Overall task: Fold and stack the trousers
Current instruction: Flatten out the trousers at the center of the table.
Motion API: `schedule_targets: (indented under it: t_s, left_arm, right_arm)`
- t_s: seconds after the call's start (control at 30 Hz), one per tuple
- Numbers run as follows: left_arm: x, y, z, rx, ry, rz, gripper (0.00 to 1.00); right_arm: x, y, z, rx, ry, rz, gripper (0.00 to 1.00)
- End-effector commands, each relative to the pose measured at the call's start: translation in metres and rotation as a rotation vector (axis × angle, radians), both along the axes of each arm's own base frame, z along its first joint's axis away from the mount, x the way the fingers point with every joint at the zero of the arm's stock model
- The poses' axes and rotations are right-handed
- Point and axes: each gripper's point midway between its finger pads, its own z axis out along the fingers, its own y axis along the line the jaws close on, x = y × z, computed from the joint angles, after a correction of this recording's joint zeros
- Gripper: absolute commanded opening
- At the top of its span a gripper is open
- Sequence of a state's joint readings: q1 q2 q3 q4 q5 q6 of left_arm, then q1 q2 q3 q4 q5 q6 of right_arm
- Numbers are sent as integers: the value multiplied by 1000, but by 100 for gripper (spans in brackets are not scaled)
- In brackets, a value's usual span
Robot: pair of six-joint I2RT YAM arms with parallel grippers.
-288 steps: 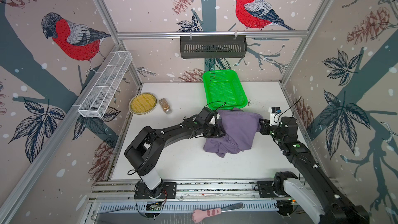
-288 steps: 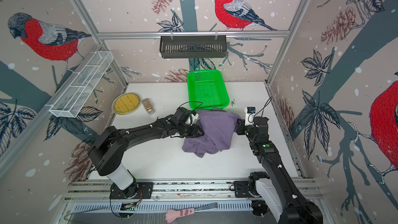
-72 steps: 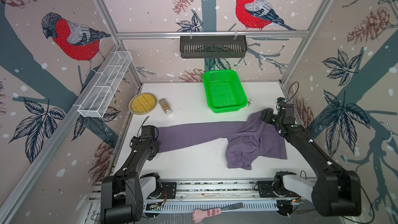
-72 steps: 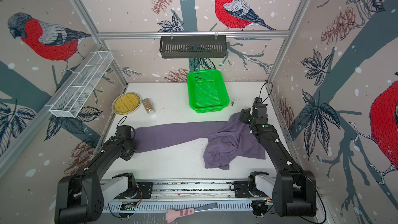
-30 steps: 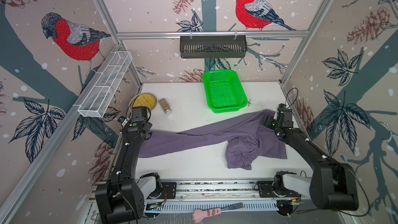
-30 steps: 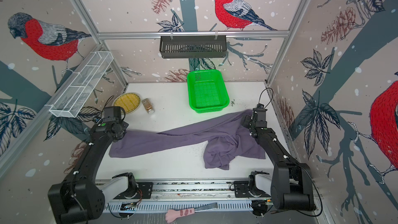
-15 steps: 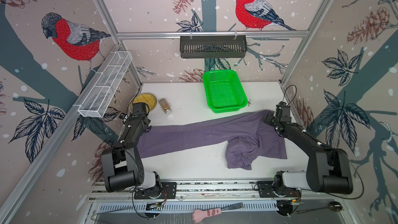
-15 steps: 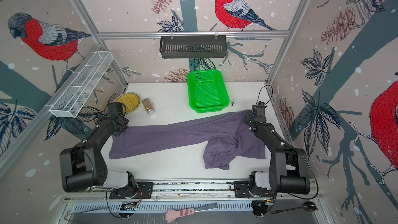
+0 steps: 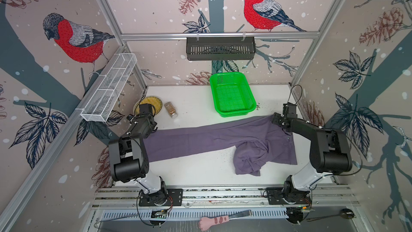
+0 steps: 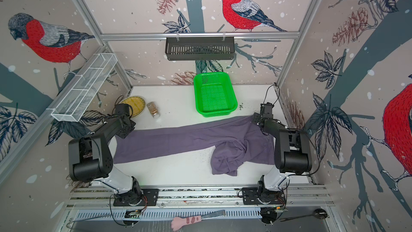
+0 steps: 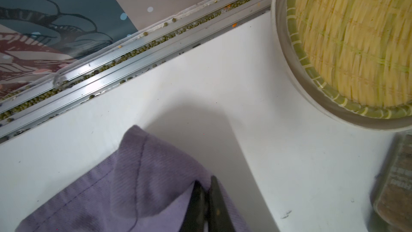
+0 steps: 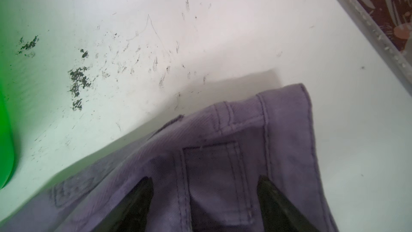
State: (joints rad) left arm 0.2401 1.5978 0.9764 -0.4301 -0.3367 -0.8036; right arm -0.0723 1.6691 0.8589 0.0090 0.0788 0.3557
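Observation:
The dusty purple-grey trousers (image 9: 211, 139) lie across the white table in both top views. One leg is stretched flat to the left, and the other leg is bunched in a heap (image 10: 225, 159) at the front right. My left gripper (image 9: 153, 130) is shut on the far left end of the stretched leg; the left wrist view shows the hem (image 11: 133, 186) pinched between its closed fingers (image 11: 206, 199). My right gripper (image 9: 276, 119) hangs over the back right corner of the waistband. Its jaws (image 12: 204, 180) stand open, astride a belt loop (image 12: 214, 175).
A green basket (image 9: 231, 94) stands at the back, just behind the waistband. A yellow woven dish (image 9: 156, 102) and a small jar (image 9: 171, 109) lying on its side sit at the back left, near my left wrist. A white wire rack (image 9: 109, 88) juts from the left wall.
The stretched leg, rumpled a second ago, now lies flat and straight across the table. My left arm has drawn back and folded. The right gripper stays at the waistband.

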Motion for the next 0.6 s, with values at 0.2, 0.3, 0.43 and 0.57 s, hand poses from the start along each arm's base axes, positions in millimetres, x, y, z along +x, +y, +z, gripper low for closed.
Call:
schedule_targets:
  t_s: [0.2, 0.3, 0.43, 0.57]
  left_arm:
    - [24, 1, 10, 32, 3, -144, 11]
    - [26, 2, 5, 42, 31, -180, 17]
    - [35, 0, 5, 32, 29, -217, 30]
    - [44, 1, 20, 37, 3, -233, 41]
  right_arm:
    - [42, 10, -3, 43, -32, 16, 65]
    - [52, 4, -8, 21, -4, -7, 65]
    - [57, 5, -22, 50, 56, -22, 68]
    - [56, 7, -36, 44, 116, -14, 70]
